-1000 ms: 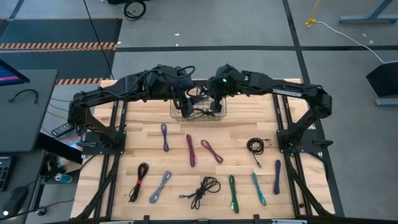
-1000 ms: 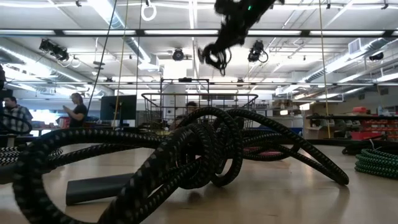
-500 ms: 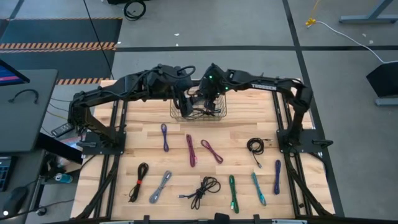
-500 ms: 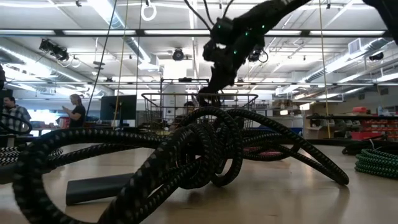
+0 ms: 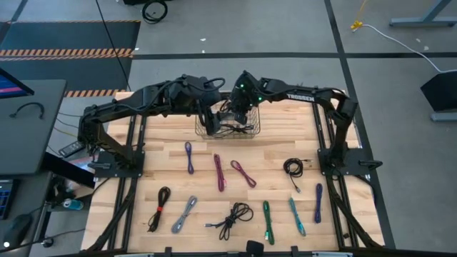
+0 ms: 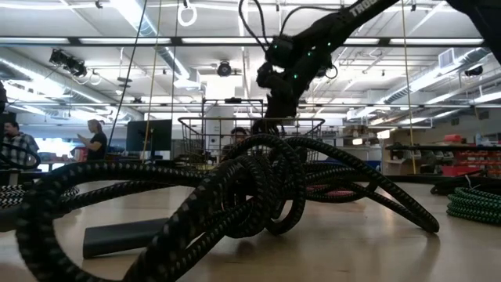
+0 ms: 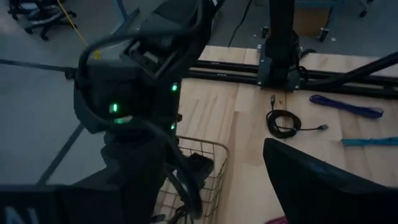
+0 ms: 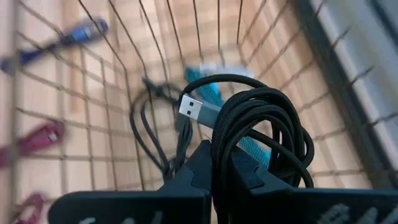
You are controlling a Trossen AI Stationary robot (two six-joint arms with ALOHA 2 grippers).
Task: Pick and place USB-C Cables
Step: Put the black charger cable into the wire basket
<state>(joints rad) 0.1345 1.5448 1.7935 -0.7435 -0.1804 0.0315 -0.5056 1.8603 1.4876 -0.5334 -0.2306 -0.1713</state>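
A wire basket (image 5: 227, 128) stands at the table's far middle, with a black cable (image 8: 149, 130) and a teal one (image 8: 205, 84) lying in it. My right gripper (image 5: 240, 120) reaches down into the basket and is shut on a coiled black USB-C cable (image 8: 261, 130), whose silver plug (image 8: 193, 110) sticks out. My left gripper (image 5: 210, 118) hangs open high above the basket's left part, holding nothing. More cables lie loose on the table: blue (image 5: 189, 157), two magenta (image 5: 219, 172), black (image 5: 292, 168), purple (image 5: 318, 202), teal (image 5: 296, 215) and green (image 5: 267, 221). My right gripper pinches several strands of the black bundle (image 8: 222, 155) between its two fingers (image 8: 186, 171). The fingers slant down from above into the basket. The coil bulges out beyond the fingertips, plug end free. I cannot tell whether it rests on the basket's floor.
A black braided cable (image 6: 250, 196) lies close to the low camera near the table's front edge, with a green one (image 6: 473, 205) to its right. Arm mounts stand at both table sides. People show in the room behind, far off.
My right gripper has come down and toward the table's left, carrying the black bundle from above the basket to inside its rim. It has stayed shut. The bundle no longer dangles high above the basket.
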